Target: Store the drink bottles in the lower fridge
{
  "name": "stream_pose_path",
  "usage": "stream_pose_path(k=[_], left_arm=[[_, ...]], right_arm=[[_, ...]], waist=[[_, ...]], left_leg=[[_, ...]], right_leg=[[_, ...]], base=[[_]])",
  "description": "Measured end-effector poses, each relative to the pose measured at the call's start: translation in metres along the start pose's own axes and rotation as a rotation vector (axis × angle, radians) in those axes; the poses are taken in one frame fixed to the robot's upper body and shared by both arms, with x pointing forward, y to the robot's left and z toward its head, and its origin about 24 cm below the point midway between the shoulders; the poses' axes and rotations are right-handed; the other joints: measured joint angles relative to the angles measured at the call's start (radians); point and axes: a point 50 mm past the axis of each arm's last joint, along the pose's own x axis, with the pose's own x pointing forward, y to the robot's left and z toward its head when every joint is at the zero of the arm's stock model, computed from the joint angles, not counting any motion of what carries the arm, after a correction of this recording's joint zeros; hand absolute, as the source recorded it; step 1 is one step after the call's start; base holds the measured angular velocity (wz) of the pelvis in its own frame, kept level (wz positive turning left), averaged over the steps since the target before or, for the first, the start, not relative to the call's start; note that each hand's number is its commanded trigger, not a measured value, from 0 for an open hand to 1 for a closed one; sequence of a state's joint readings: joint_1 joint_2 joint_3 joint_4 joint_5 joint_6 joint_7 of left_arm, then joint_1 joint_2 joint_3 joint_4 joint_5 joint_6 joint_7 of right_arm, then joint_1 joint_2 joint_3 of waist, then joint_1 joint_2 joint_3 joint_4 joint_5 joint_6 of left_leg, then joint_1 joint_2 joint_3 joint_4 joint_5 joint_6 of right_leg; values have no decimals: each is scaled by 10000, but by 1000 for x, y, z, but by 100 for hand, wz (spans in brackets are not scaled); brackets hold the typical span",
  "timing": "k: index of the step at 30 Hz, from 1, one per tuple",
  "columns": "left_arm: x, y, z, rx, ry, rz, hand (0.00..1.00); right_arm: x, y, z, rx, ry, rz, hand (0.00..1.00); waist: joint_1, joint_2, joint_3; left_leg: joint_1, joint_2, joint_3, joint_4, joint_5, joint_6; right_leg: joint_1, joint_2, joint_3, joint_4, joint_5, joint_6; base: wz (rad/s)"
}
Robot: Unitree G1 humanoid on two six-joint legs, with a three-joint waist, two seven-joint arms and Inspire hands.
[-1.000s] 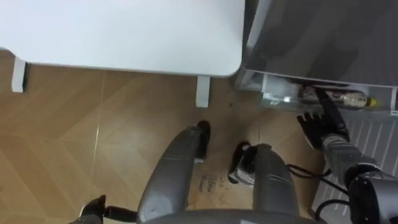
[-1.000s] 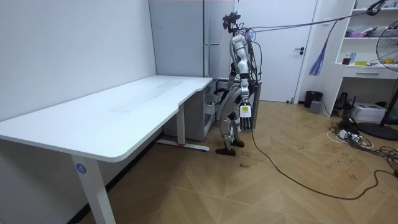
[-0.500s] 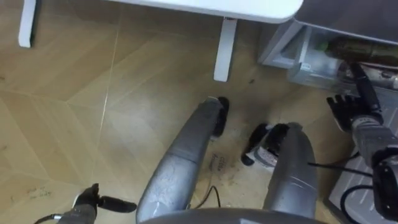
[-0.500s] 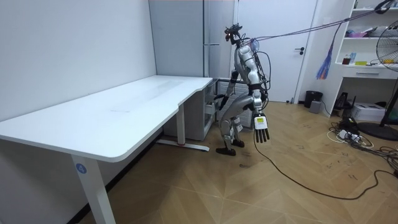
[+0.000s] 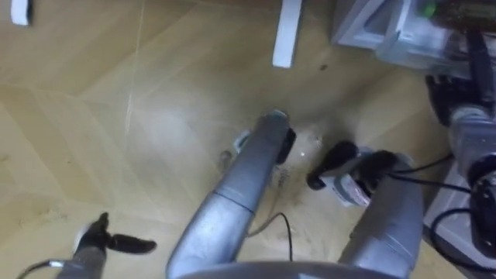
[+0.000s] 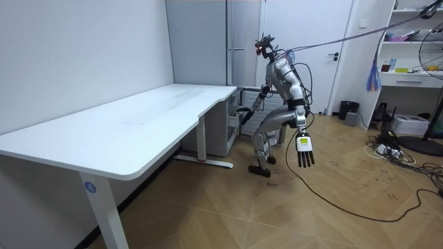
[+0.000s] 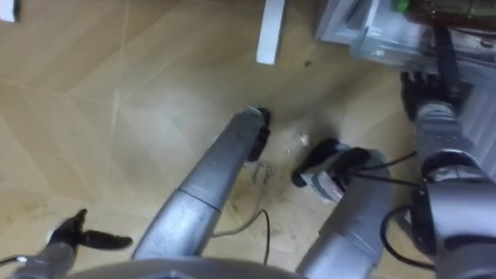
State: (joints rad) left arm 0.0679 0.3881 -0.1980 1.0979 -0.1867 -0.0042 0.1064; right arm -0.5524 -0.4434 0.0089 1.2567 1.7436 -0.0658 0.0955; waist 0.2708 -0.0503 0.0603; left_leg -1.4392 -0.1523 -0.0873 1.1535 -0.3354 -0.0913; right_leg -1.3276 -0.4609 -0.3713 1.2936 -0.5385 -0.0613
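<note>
A brown drink bottle (image 5: 459, 9) with a green cap lies in the clear pulled-out drawer (image 5: 403, 43) of the lower fridge, at the top right of the eye views. My right hand (image 5: 451, 87) is just in front of the drawer, open, with one straight finger reaching up to the drawer's edge by the bottle (image 7: 442, 12). My left hand (image 5: 101, 240) hangs low at the bottom left, open and holding nothing. In the room view I stand bent forward at the grey fridge (image 6: 208, 41), with the left hand (image 6: 304, 149) swung back, fingers straight.
A white table leg (image 5: 287, 35) stands on the wooden floor just left of the drawer. The long white table (image 6: 138, 124) fills the room view's left. A dark cable (image 6: 332, 204) trails over the floor; a fan (image 6: 432, 76) and shelves stand at the room view's right.
I have bent further forward, so the eye views shifted down to the floor. My left arm swung back and outward. The right hand stays at the drawer by the bottle.
</note>
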Motion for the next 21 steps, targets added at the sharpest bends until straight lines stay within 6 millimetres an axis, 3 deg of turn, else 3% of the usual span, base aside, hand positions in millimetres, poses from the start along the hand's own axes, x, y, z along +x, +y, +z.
stream_pose_path(k=[1, 3, 5, 6, 7, 8, 9, 10, 11, 12, 13, 14, 16, 18, 21], left_arm=[[0, -1, 1, 21, -82, -49, 0], [-2, -3, -5, 49, 78, -119, 0], [-1, -2, -3, 50, 53, -81, 0], [-1, 5, -3, 107, -11, 76, 0], [-1, 11, -3, 150, 12, 244, 0], [-5, 26, -14, 184, 267, 698, 0], [-9, 32, -27, 18, 555, 1004, 0], [-11, 32, -32, 11, 626, 1023, 0], [-14, 30, -40, 26, 763, 950, 0], [-16, 29, -46, -39, 853, 907, 0], [-15, 29, -42, -159, 573, 932, 0], [-15, 30, -40, -162, 375, 967, 0], [-15, 32, -38, -32, 161, 1058, 0], [-16, 35, -42, -39, 367, 1139, 0], [-21, 42, -59, 391, 888, 1228, 0]], right_arm=[[1, 6, 1, 39, -24, 36, 0], [3, 17, 0, 112, 26, 141, 0], [5, 26, 1, 89, -51, 197, 0], [5, 25, 3, 163, -206, 9, 0], [5, 24, 2, 190, -272, -177, 0], [5, 25, -6, 299, -202, -391, 0], [5, 34, -12, 215, 40, -332, 0], [6, 43, -15, 131, 155, -141, 0], [6, 61, -19, 13, 385, 321, 0], [6, 78, -23, -161, 546, 787, 0], [5, 88, -23, -100, 496, 1193, 0], [5, 91, -24, -65, 455, 1307, 0], [5, 93, -21, -6, 242, 1362, 0], [5, 91, -16, 92, -21, 1145, 0], [5, 86, -14, 139, -73, 758, 0]], waist=[[-2, -31, 18], [42, -37, 26], [152, 48, 83], [202, 146, 82], [259, 72, 128], [231, 64, 169], [112, -48, 201], [42, -100, 226], [-118, -127, 243], [-256, -100, 239], [-286, -62, 263], [-259, -56, 261], [-76, -46, 253], [110, -7, 246], [51, 5, 238]], left_leg=[[-80, 160, 38, -91, 67, -115], [-246, 323, 31, -106, 76, -122], [-395, 337, -116, -497, 80, -130], [-580, 384, -229, -1247, 181, -362], [-698, 567, -84, -1692, 330, -676], [-955, 990, 106, -1281, 688, -668], [-1040, 1187, 303, -235, 846, -503], [-998, 1323, 342, 258, 828, -478], [-749, 1476, 318, 1227, 717, -408], [-409, 1470, 297, 1904, 346, 291], [-401, 1251, 216, 1779, 298, 372], [-379, 1077, 113, 1677, 300, 369], [-142, 242, -337, 1256, 357, 248], [-2, 93, -445, 1102, 434, 125], [118, 119, -420, 1124, 545, 16]], right_leg=[[-26, -160, -257, -68, -1, 0], [-36, -314, -606, -66, -7, -13], [-38, -116, -610, 94, -161, -13], [340, 637, 320, 850, -616, 73], [654, 977, 520, 1175, -823, -41], [694, 879, 594, 1748, -941, -411], [707, 222, 325, 2164, -1010, -607], [704, -56, 120, 2219, -1012, -628], [691, -581, -323, 2183, -1004, -647], [689, -1041, -695, 2156, -1002, -641], [690, -1231, -942, 2081, -990, -613], [691, -1253, -984, 2000, -989, -608], [776, -1335, -978, 1749, -1048, -493], [900, -1331, -999, 1684, -1045, -493], [1193, -1324, -1007, 1831, -800, -553]], base=[[22], [-13], [-2], [23], [19], [-6], [-26], [-53], [-70], [-67], [-41], [-15], [10], [32], [52]])
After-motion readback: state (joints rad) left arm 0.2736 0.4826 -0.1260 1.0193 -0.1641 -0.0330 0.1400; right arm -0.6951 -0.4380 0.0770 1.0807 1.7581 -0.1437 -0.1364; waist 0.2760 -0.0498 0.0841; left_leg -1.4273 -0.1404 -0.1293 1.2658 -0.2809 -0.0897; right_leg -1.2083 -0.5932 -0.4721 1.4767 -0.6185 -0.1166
